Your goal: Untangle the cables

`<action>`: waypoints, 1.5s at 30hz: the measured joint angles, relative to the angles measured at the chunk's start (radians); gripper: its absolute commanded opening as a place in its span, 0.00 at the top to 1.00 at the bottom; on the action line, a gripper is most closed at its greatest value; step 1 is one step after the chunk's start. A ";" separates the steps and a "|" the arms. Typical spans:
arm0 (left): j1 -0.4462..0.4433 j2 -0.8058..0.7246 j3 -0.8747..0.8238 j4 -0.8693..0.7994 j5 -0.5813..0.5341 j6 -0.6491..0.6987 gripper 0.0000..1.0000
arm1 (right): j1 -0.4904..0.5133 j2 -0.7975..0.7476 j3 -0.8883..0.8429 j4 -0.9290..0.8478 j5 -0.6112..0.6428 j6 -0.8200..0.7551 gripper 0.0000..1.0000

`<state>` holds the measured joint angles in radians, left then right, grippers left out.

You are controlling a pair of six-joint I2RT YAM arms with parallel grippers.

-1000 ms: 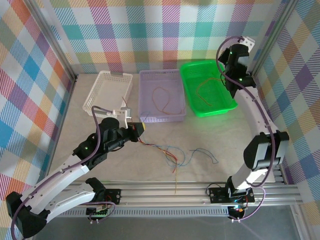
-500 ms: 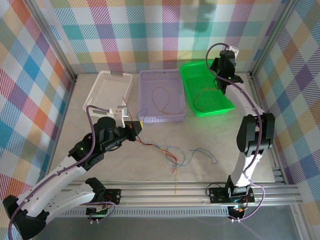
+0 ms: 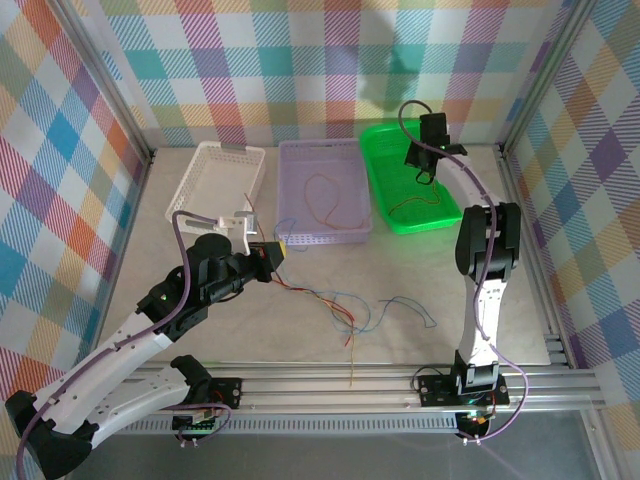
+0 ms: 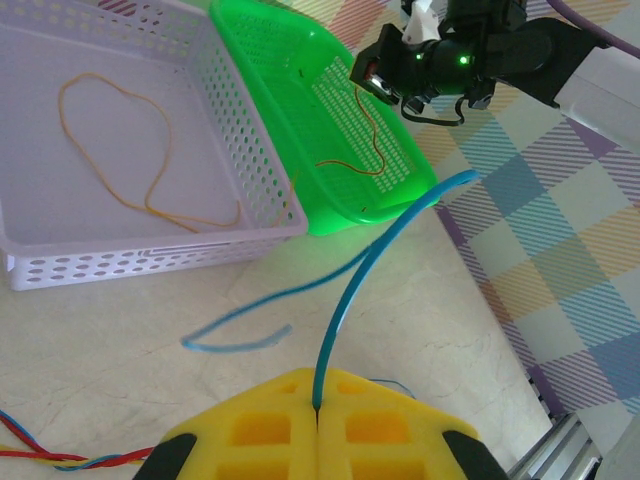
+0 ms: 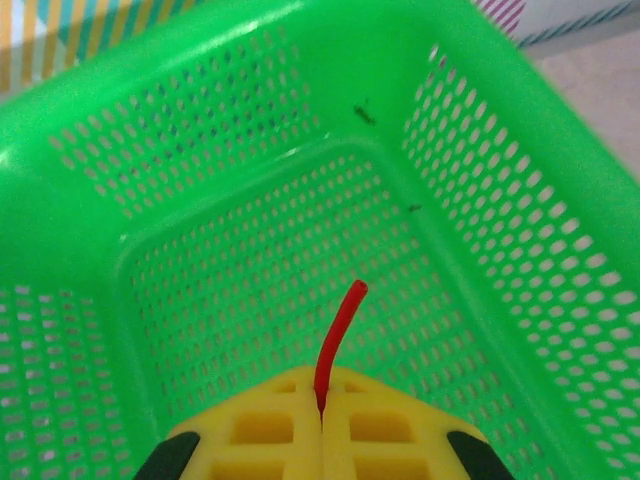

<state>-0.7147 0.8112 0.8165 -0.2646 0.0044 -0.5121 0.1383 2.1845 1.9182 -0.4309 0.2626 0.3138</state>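
Trays line the back: white tray (image 3: 215, 185) left, purple tray (image 3: 325, 238) mid, green tray (image 3: 430, 222) right. Purple & green sit side by side w/ barely a gap. In front of them the table (image 3: 420, 260) is open beige floor down to the metal rail (image 3: 350, 385) at the near edge. Plaid walls (image 3: 60, 150) close in left, right & back. Roughly centre on that floor lies the tangle of cables (image 3: 335, 305): red, blue & orange strands crossing, one trailing toward the rail. A separate orange cable (image 3: 322, 200) lies looped in the purple tray.

Left arm runs low & diagonal from the near-left corner, elbow bent, wrist pointing right. The left gripper (image 3: 275, 252) sits just off the purple tray's near-left corner. Its yellow fingers (image 4: 260, 430) are pressed together, no gap, pinching a blue cable (image 4: 345, 300) that rises from the seam & arcs toward the green tray. Twisted red-blue strands show at lower left of the left wrist view.

Right arm stands upright from its near-right base, folds at the elbow & reaches back-left over the green tray. The right gripper (image 3: 425, 165) aims down into it, toward the back end. Its fingers (image 5: 260, 430) are clamped tight on a red cable (image 5: 335, 340), short end poking past the tips. Seen from the left wrist cam, a thin reddish strand drops from it & curls on the tray floor.
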 measured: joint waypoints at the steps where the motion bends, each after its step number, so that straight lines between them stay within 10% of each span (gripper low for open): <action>1: 0.000 -0.001 0.000 0.000 -0.001 0.000 1.00 | 0.000 0.008 0.012 -0.021 -0.015 0.000 0.96; 28: 0.000 -0.026 0.024 -0.107 -0.071 0.005 1.00 | -0.008 0.007 0.223 -0.362 -0.149 0.040 0.30; 38: 0.000 0.047 0.171 -0.127 -0.145 0.006 1.00 | 0.018 -0.673 -0.439 0.085 -0.490 0.081 0.17; 45: 0.018 0.142 0.357 -0.129 -0.203 0.076 1.00 | 0.217 -0.921 -0.824 0.272 -0.608 0.044 0.16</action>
<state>-0.6968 0.9531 1.1732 -0.3935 -0.1986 -0.4362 0.3557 1.2640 1.0946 -0.1585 -0.3458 0.3576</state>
